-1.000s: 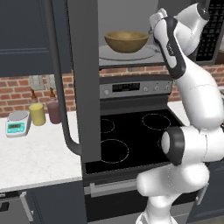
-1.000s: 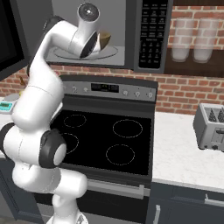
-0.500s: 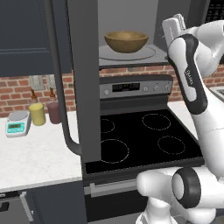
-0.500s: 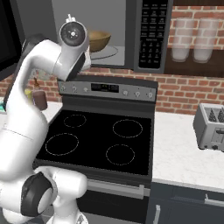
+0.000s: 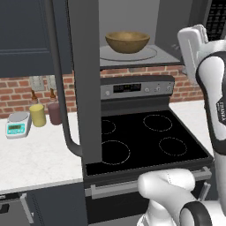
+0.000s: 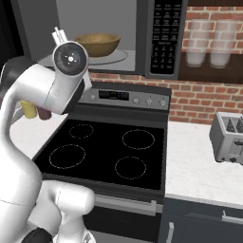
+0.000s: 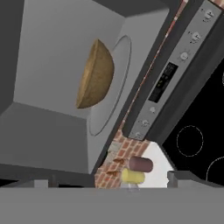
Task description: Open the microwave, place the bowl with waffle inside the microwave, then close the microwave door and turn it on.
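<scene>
Backing out of the microwave (image 6: 156, 38), the gripper (image 7: 109, 183) hangs empty, fingers spread, bowl (image 5: 127, 41) resting on the turntable (image 5: 128, 53), so placing looks done and next comes swinging the microwave door (image 5: 86, 79) shut.

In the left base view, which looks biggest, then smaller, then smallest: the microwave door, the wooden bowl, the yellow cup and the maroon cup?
Largest to smallest:
1. microwave door, though it stands nearest the camera
2. bowl
3. yellow cup and maroon cup: they look about alike, so I won't rank them.
</scene>
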